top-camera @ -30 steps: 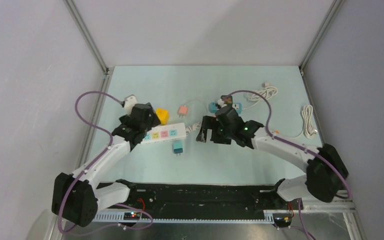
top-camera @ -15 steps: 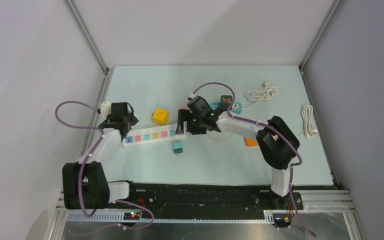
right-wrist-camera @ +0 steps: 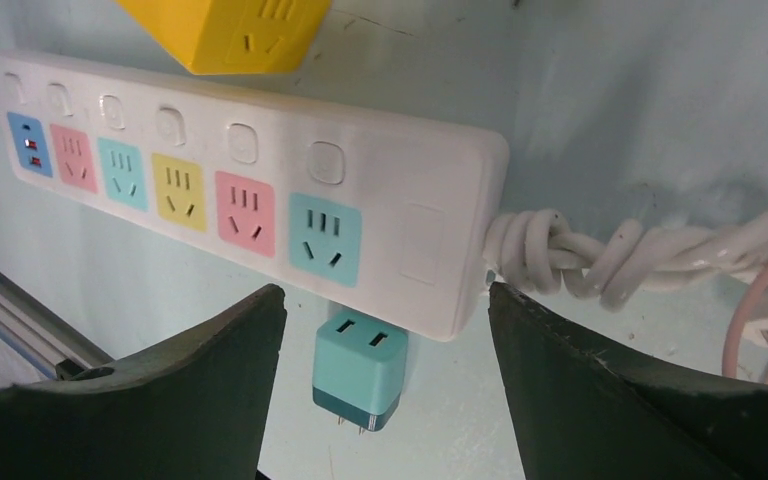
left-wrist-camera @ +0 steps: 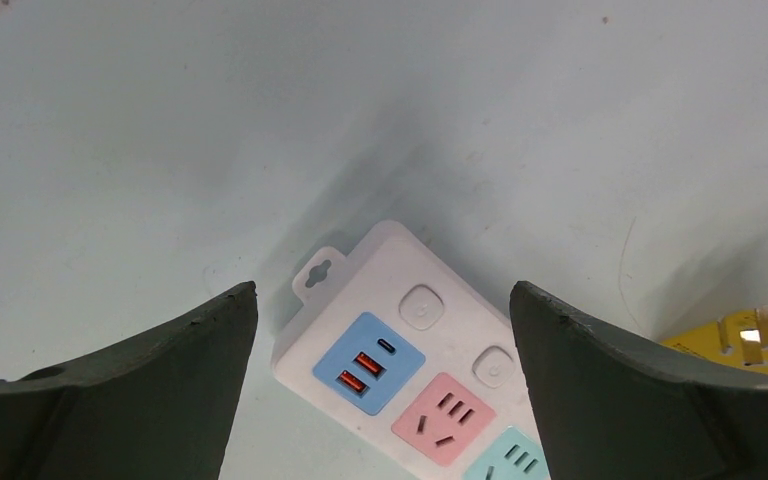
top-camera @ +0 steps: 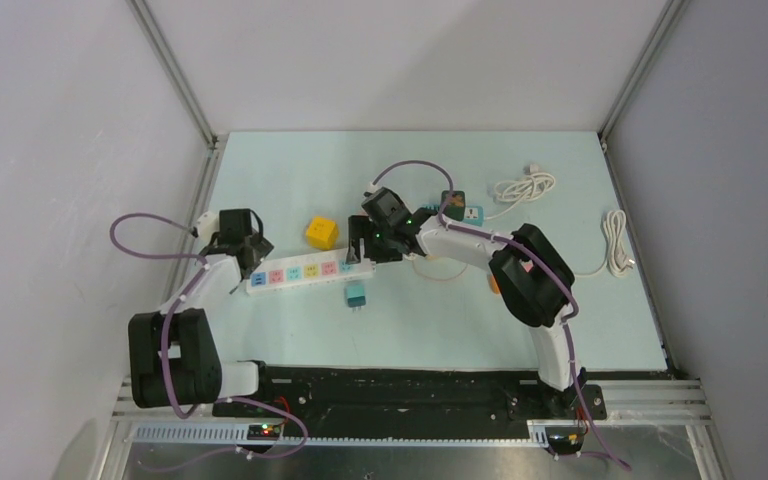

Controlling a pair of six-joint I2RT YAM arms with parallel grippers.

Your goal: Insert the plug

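The white strip is lying flat on the pale table, and its sockets are showing in a row of blue, pink, teal, yellow, pink and teal. The blue one is holding two small orange slots. The left gripper is hanging over that blue end with its fingers wide apart and nothing between them. The right gripper is hanging over the other end, and its fingers are also wide apart and holding nothing. The plug is small and teal. It is lying on the table just beside the near edge of the strip, under the last teal socket, with its metal pins pointing away from the strip. It is sitting low between the right gripper's fingers. A yellow cube is sitting close to the far side of the strip. The strip's twisted cord is running off to the right, near a pink wire. Farther off, a green block and a white cable are lying well apart from the plug.
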